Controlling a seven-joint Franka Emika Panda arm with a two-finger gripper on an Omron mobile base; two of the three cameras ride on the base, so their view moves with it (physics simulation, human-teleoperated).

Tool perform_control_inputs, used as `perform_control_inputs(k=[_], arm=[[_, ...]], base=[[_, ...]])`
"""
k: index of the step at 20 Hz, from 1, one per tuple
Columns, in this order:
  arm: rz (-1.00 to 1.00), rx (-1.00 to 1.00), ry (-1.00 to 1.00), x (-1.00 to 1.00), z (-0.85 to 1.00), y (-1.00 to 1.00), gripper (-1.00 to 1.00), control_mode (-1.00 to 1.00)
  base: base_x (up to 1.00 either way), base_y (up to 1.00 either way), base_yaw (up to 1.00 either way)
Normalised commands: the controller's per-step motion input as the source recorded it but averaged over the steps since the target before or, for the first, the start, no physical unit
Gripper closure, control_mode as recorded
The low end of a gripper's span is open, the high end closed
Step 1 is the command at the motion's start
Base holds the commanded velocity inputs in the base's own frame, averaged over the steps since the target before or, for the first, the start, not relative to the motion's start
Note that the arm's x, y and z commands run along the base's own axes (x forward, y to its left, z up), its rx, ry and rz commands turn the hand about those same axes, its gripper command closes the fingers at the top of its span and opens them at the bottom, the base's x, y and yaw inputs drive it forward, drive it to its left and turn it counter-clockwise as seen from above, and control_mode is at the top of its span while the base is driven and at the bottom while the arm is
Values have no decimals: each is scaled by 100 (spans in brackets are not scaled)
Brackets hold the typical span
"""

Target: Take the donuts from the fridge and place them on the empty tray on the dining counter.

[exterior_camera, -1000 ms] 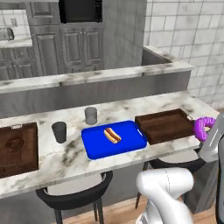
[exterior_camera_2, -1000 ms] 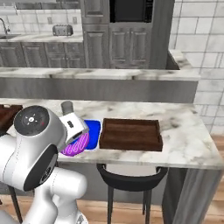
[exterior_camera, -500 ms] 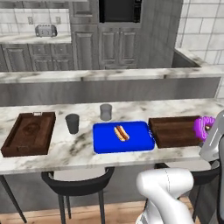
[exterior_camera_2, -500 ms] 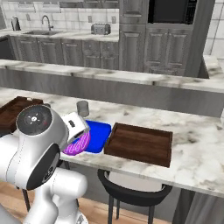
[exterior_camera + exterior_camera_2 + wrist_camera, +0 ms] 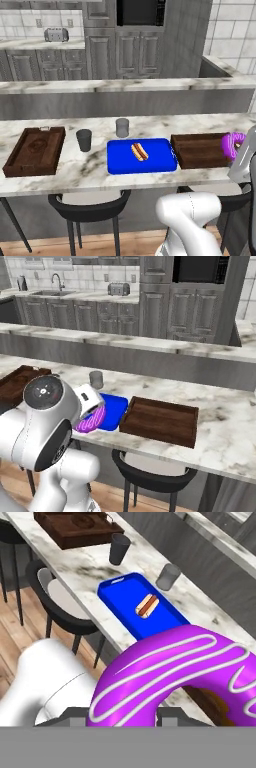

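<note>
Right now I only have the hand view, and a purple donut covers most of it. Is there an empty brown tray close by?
Observer: Yes. A brown tray lies just right of the blue tray and looks empty.
Operator: Is the donut over it?
Observer: Seemingly not. In the right base view the purple donut hangs on the robot's side of the dining counter edge.
Operator: What is under that tray's spot?
Observer: A dark stool stands beneath the counter there.

On the dining counter (image 5: 90,167), the blue tray (image 5: 120,162) with the hot dog (image 5: 139,151) sits left of the tray (image 5: 200,150)
</note>
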Motion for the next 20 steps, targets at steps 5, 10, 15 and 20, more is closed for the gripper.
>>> perform_control_inputs(k=[5,10,15,20], arm=[[-4,13,12,76,-13,-69,100,-100],[-10,7,16,87,-6,-49,100,-100],[-17,-1,3,35,-23,-1,100,-100],[-15,-2,0,44,-45,0,100,-100]], base=[[0,0,0],[0,0,0],[0,0,0],[0,0,0]])
